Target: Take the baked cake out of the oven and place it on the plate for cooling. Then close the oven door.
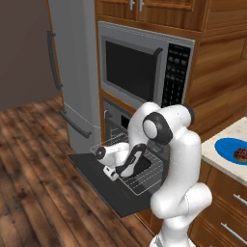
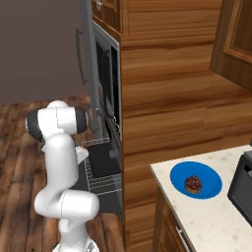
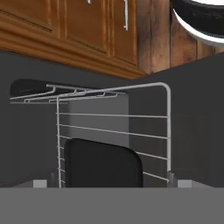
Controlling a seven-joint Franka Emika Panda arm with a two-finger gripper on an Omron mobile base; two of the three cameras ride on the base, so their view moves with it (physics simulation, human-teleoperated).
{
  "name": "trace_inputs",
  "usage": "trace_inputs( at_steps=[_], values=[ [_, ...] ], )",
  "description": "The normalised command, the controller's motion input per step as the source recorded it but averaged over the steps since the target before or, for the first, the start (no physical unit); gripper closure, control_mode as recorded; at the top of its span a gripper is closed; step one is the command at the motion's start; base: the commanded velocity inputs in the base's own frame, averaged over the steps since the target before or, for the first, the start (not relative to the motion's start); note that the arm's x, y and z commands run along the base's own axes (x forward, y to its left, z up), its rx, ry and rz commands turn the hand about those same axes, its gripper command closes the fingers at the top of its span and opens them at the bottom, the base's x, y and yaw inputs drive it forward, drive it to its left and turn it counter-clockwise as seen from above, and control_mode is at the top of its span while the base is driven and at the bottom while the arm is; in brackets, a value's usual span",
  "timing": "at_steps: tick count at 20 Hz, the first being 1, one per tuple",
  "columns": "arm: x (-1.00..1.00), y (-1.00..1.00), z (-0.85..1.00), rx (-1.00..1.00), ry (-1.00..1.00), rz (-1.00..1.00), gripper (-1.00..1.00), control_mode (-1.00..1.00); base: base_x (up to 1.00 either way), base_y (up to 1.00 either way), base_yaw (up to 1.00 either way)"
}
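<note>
Baked cake [image 2: 192, 184] sits on the blue plate [image 2: 209, 178], which lies on the pale stone worktop [image 2: 216, 216] right of the oven column. In the left base view the cake [image 1: 240, 154] shows at the picture's right edge, on the plate [image 1: 226, 146].

Oven [image 1: 113, 126]: oven door [image 1: 96, 174] dropped fully open, lying flat above the wood floor [image 1: 34, 183]. Wire rack [image 1: 144, 181] pulled out over the door. A dark tray [image 2: 103, 158] rests on the rack.

Arm is bent low over the open door; hand [image 1: 112, 172] hangs just above the rack's outer end, jaws spread wide, nothing between them. In the hand view the rack wires [image 3: 113, 127] and a dark rounded panel [image 3: 103, 162] lie straight ahead.

Surroundings: microwave [image 1: 144, 65] with keypad directly above the oven; steel fridge [image 1: 72, 72] to its left; wood cabinets [image 2: 162, 74] around. A dark appliance [image 2: 243, 187] stands on the worktop near the plate, apart from it.

Keypad markings too small to read. No legible writing elsewhere.
</note>
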Motion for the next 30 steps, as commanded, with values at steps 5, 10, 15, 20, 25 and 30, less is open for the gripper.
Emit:
trace_inputs(
  at_steps=[5, 10, 15, 20, 25, 30],
  values=[
    [0.17, 0.0, -0.28, -0.04, 0.0, 0.03, -1.0, -1.0, 0.0, 0.0, 0.0],
    [0.24, 0.0, -0.35, -0.05, 0.0, 0.0, -1.0, -1.0, 0.0, 0.0, 0.0],
    [0.28, -0.04, -0.33, -0.03, 0.01, 0.0, -1.0, -1.0, 0.0, 0.0, 0.0],
    [0.27, -0.09, -0.29, -0.03, 0.0, 0.0, -1.0, -1.0, 0.0, 0.0, 0.0],
    [0.21, -0.11, -0.35, -0.05, 0.0, 0.0, -1.0, -1.0, 0.0, 0.0, 0.0],
    [0.11, -0.18, -0.35, -0.03, 0.0, 0.0, -1.0, -1.0, 0.0, 0.0, 0.0]
  ],
)
